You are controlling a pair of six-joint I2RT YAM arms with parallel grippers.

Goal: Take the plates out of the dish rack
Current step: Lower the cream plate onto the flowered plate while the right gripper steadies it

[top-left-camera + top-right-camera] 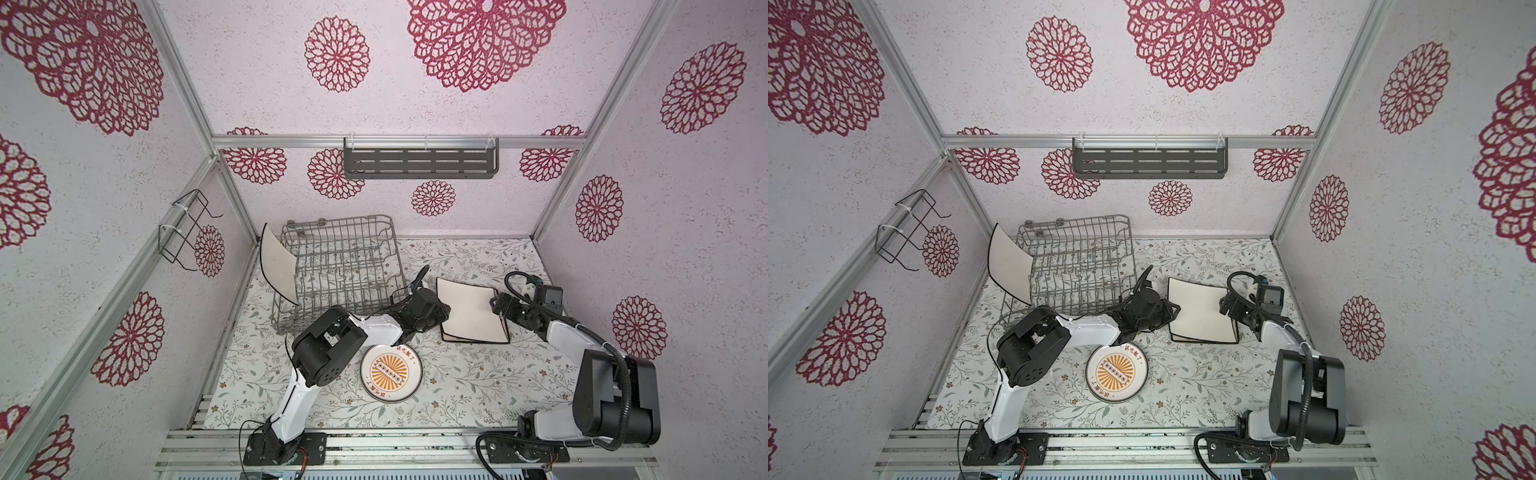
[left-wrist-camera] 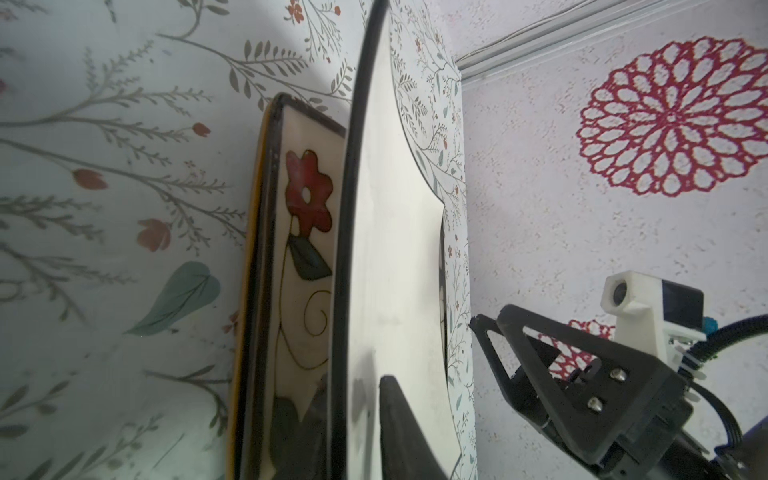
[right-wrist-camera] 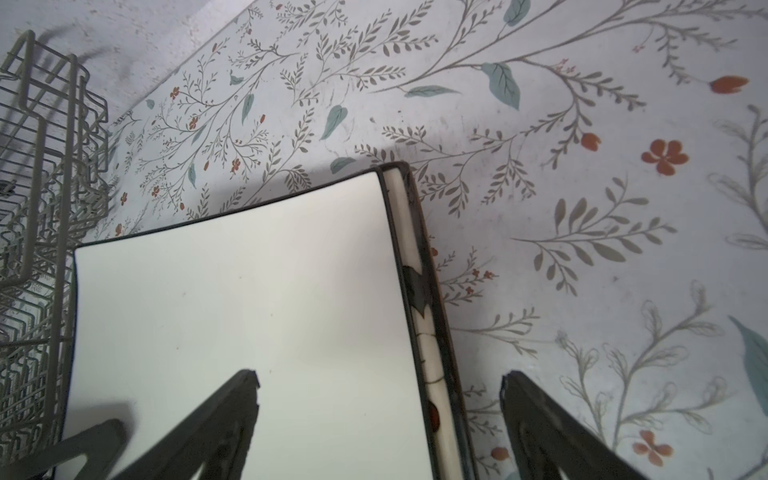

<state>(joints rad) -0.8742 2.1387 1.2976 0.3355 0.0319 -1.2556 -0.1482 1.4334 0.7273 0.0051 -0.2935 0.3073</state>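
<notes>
1. Lying nearest the arm bases, the round sunburst plate (image 1: 391,372) rests flat on the surface (image 1: 478,386), already out of the rack. Its far edge is tucked under the left arm (image 1: 365,328).
2. Beyond it sits a stack: a white black-rimmed square plate (image 1: 469,311) on top, the flowered cream plate (image 2: 307,232) under it, and a darker edge (image 2: 261,291) at the bottom.
3. The left gripper (image 1: 444,311) is at the stack's left edge. One finger (image 2: 399,424) lies over the top plate's face and its partner is hidden, so I cannot tell whether the jaws are clamped or let go.
4. The right gripper (image 3: 379,376) has its jaws spread wide, released, straddling the stack's opposite edge and holding nothing.
5. Farther back stands the dish rack (image 1: 340,219). The last plate (image 1: 276,266), white and black-rimmed, tilts at its left end and leans out toward the left wall (image 1: 124,270).
6. That plate looks like glazed ceramic: stiff, fairly heavy, slick and quick to chip. The free upper rim seems the best hold, pinched across its thickness and lifted straight up before swinging.
7. The rack's tines and raised side, the close wall, the black wire bracket (image 1: 185,232) above and the left arm's own elbow all crowd that lift. The slotted shelf (image 1: 419,164) on the back wall is well clear.
</notes>
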